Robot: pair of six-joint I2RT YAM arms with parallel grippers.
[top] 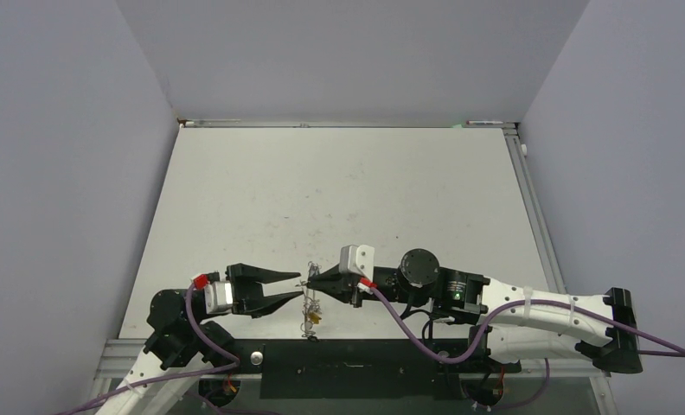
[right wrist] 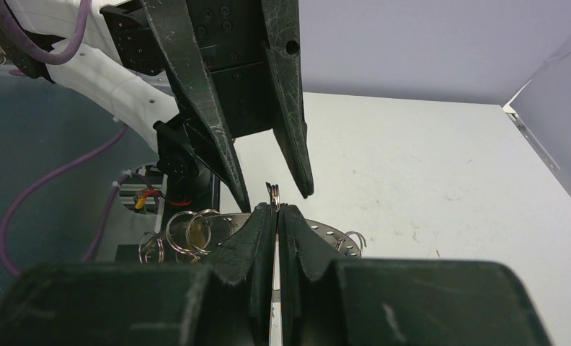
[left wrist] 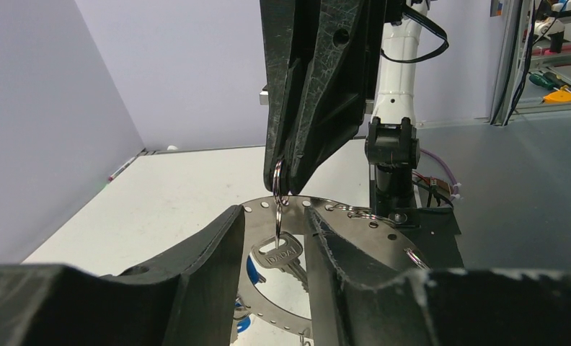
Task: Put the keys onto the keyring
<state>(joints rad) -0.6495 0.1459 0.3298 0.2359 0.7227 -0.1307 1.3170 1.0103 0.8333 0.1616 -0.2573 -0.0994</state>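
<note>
My right gripper (top: 311,282) is shut on a small split ring (right wrist: 274,193), pinching it edge-on at the fingertips. A plain silver key (left wrist: 277,254) hangs from that split ring. The large silvery keyring (left wrist: 367,234), with holes round its rim, sits just under both grippers near the table's front edge (top: 309,313). Blue key heads (left wrist: 251,268) show below it. My left gripper (top: 294,288) is open and faces the right one, its fingers either side of the split ring and key (left wrist: 274,216). I cannot tell whether its fingers touch the keyring.
Several spare split rings (right wrist: 189,231) hang on the keyring's rim. A black rail (top: 348,356) runs along the front below the table edge. The right arm's base post (left wrist: 391,166) stands close behind the keyring. White table (top: 339,190) stretches to the back wall.
</note>
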